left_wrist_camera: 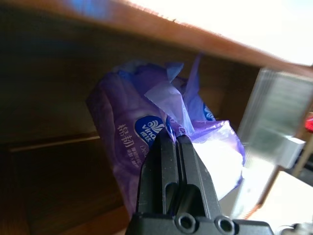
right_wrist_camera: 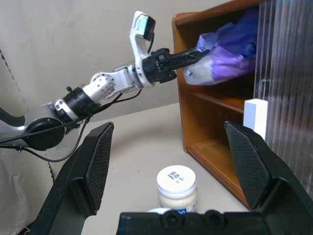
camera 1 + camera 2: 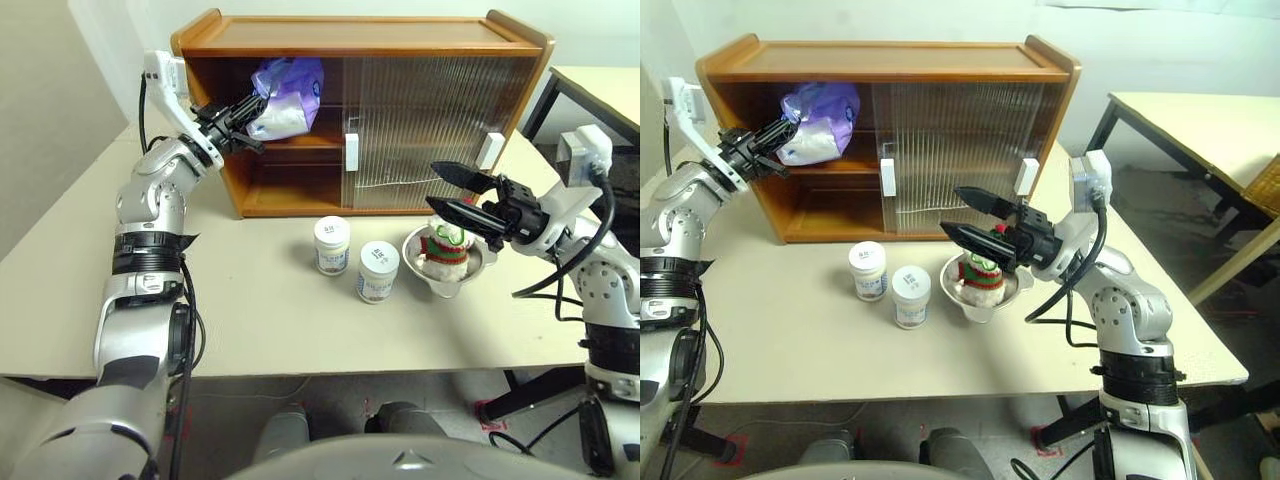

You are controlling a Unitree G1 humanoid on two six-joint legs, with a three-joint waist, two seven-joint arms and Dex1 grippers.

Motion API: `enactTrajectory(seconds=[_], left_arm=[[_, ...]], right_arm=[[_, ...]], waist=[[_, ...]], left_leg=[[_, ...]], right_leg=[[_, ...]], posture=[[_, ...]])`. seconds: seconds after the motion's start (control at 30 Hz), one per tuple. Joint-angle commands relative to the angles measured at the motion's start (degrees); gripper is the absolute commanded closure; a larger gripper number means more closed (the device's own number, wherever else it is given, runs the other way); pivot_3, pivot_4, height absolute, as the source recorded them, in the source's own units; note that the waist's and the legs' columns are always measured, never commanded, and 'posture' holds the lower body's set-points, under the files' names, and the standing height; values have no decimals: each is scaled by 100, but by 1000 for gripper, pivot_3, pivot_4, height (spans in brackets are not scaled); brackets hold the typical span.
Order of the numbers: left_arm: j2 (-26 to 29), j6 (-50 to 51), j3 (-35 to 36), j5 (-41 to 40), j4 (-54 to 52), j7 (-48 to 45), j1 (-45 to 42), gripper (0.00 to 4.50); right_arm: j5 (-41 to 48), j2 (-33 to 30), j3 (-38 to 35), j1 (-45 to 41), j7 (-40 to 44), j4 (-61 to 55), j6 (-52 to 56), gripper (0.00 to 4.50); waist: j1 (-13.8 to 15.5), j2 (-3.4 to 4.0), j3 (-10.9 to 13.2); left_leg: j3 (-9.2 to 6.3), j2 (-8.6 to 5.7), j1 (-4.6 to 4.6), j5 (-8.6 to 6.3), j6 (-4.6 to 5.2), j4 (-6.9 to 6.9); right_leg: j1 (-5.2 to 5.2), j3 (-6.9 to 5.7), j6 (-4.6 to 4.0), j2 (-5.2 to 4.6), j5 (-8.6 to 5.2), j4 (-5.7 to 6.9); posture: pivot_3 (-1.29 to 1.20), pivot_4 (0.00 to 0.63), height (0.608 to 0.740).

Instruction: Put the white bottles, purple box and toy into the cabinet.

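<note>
Nearest, two white bottles (image 3: 332,244) (image 3: 378,271) stand side by side on the bench (image 3: 280,320), and just to their right the toy (image 3: 446,249) sits in a steel bowl (image 3: 476,266). Right claw (image 3: 447,192) hangs above that bowl, fingers spread wide, holding nothing. Farther back, left claw (image 3: 257,115) is clenched on the purple box (image 3: 290,95), which is in the cabinet (image 3: 360,110) at its open left side, upper shelf level.
</note>
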Motion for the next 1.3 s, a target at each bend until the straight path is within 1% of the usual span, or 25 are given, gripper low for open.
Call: enactTrajectory(seconds=[0.03, 0.07, 0.17, 0.27, 0.53, 0.67, 0.83, 1.03, 1.13, 1.23, 1.3], left_arm=[[-86, -240, -86, 307, 375, 106, -257, 4452], [-101, -287, -104, 377, 455, 132, -294, 4452], [-136, -393, -137, 524, 579, 200, -342, 3808], [-185, -415, -123, 557, 574, 218, -366, 2753], [-244, -414, -65, 488, 378, 253, -360, 38], [-315, -490, 35, 350, 77, 258, -245, 38], [-553, -543, 269, 26, -786, 349, 164, 38], [-639, -78, 282, -471, -2028, 276, 777, 38], [-531, 200, 170, -579, -2655, 218, 1219, 38], [-539, 392, 169, -639, -2920, 322, 1516, 38], [-514, 423, 75, -494, -2876, 354, 1621, 443]], right_arm=[[9, -7, -61, 44, -50, -148, -42, 0], [12, -7, -64, 50, -61, -156, -41, 0], [20, -10, -69, 63, -84, -177, -38, 0], [20, -19, -70, 61, -85, -170, -38, 0], [21, -27, -62, 28, -67, -134, -30, 0], [22, -23, -48, 11, -57, -121, -23, 0], [33, -39, -40, 15, -35, -118, 4, 0], [23, -58, -27, -2, -10, -95, 12, 0], [23, -67, -24, -12, -2, -83, 14, 0], [26, -81, -31, -13, 20, -70, 15, 0], [22, -80, -26, -23, 29, -64, 13, 0]], waist=[[1, -1, 1], [1, -1, 1], [-1, -1, 1], [0, -3, 2], [2, -3, 2], [6, -6, 4], [13, -6, 4], [15, -6, 4], [17, -6, 4], [18, -6, 4], [22, -6, 4]], left_leg=[[-1, 0, 0, 0, 0, -1], [-2, -1, 0, 0, 1, -1], [-2, -6, -1, 1, 2, -1], [2, -14, -1, 0, 3, -1], [4, -20, -5, 0, 5, 0], [5, -22, -7, -1, 5, 0], [6, -29, -8, -3, 10, 0], [6, -35, -7, -5, 12, -1], [6, -37, -5, -5, 12, 0], [3, -39, -3, -5, 12, 0], [2, -40, -2, -5, 12, 0]], right_leg=[[0, -1, 2, 2, -1, 0], [0, -4, 3, 3, -2, 0], [1, -10, 5, 4, -2, 0], [1, -39, 11, 4, -2, -1], [1, -44, 14, 2, -1, -6], [1, -45, 14, 3, -1, -6], [1, -44, 16, 2, -3, -8], [4, -41, 18, 1, -3, -8], [5, -41, 18, 1, -3, -7], [7, -40, 18, -1, -3, -7], [7, -40, 17, -1, -2, -6]], posture=[[-99, 0, 740], [-99, 0, 740], [-99, 0, 740], [-97, 0, 740], [-92, 0, 740], [-92, 0, 740], [-82, 0, 740], [-82, 0, 740], [-82, 0, 740], [-74, 0, 740], [-74, 0, 740]])
